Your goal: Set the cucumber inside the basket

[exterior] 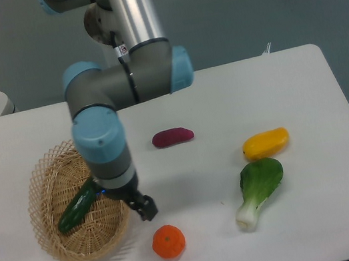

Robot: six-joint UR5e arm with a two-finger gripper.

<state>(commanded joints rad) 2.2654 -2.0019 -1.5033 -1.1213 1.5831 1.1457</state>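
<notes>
The dark green cucumber (76, 207) lies slanted inside the tan wicker basket (41, 186) at the table's front left, with nothing holding it. My gripper (139, 208) hangs over the basket's right rim, to the right of the cucumber and apart from it. Its dark fingers (148, 209) point down and hold nothing; the wrist hides part of them. The arm covers the basket's far right edge.
An orange fruit (168, 242) sits just below and right of the gripper. A purple oblong vegetable (173, 137) lies mid-table. A yellow vegetable (266, 143) and a leafy green with a white stem (259, 190) lie to the right.
</notes>
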